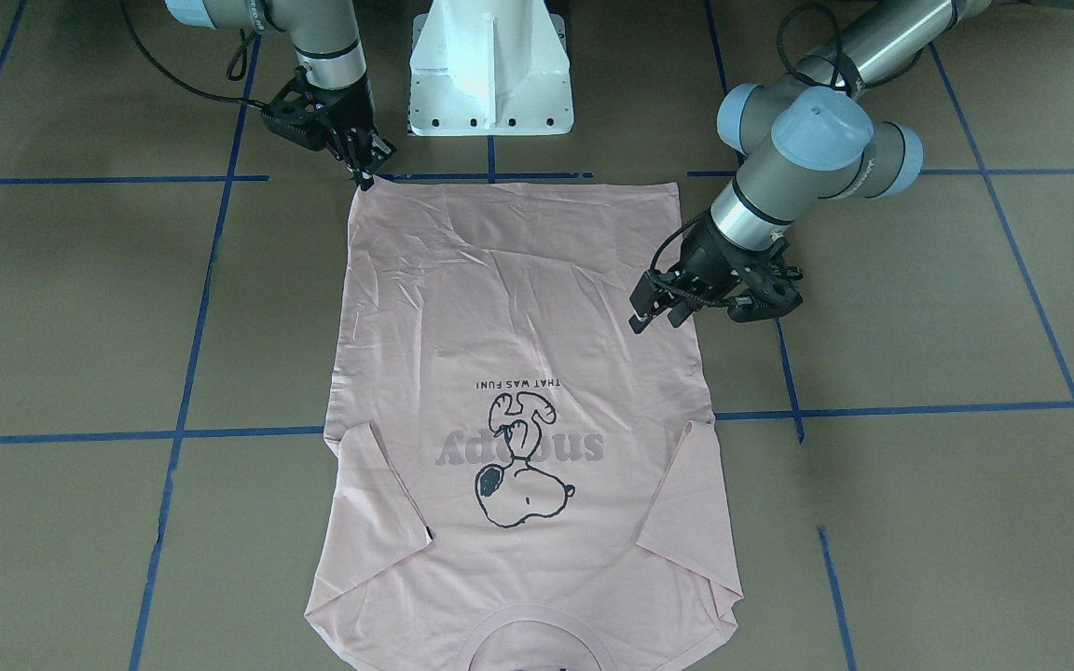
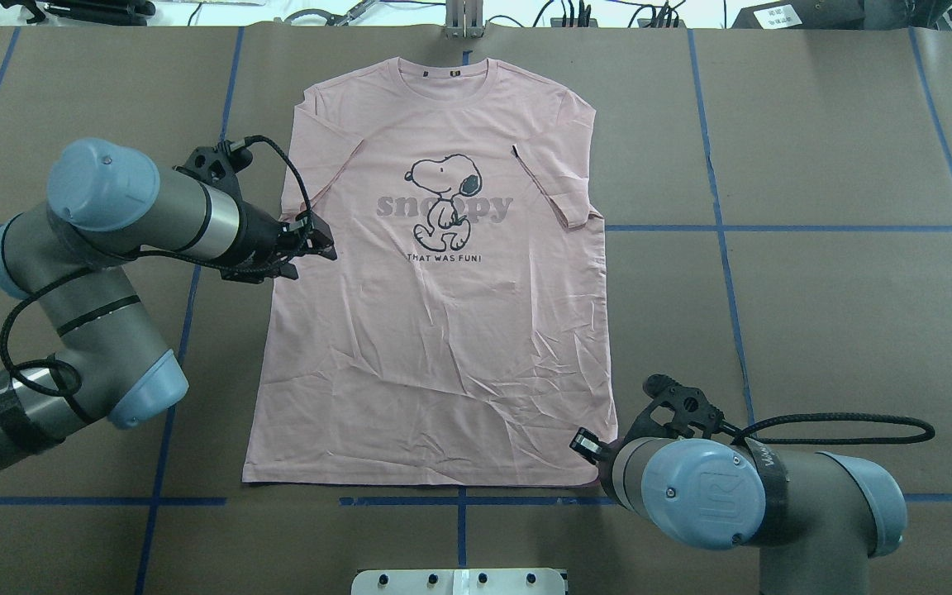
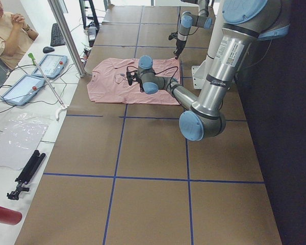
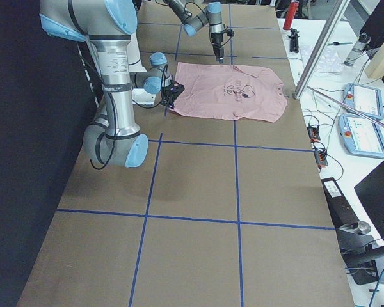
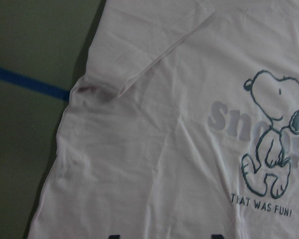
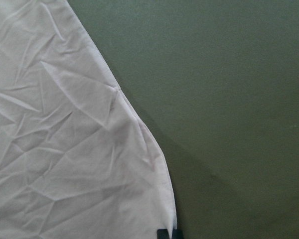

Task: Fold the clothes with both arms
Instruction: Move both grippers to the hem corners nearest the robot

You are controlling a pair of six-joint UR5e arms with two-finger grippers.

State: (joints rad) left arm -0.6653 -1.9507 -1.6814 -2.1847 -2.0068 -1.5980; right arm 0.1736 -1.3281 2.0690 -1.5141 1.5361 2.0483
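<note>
The pale pink T-shirt (image 1: 518, 308) lies flat, print up, collar toward the far edge (image 2: 443, 347). Both sleeves are folded in over the chest. My left gripper (image 1: 654, 312) is open and hovers just over the shirt's side edge below the sleeve (image 2: 323, 244). The left wrist view shows the sleeve, armpit and Snoopy print (image 5: 269, 149) beneath it. My right gripper (image 1: 366, 177) is at the hem corner nearest the robot (image 2: 583, 442). In the right wrist view its fingertips (image 6: 162, 233) are together on the edge of the cloth (image 6: 65, 149).
The white pedestal base (image 1: 490, 75) stands just behind the hem. Blue tape lines (image 2: 773, 229) cross the brown table. A side table with pendants (image 3: 25, 87) and an operator (image 3: 5, 30) lie beyond the collar end. A metal post (image 2: 464, 21) stands at the far edge.
</note>
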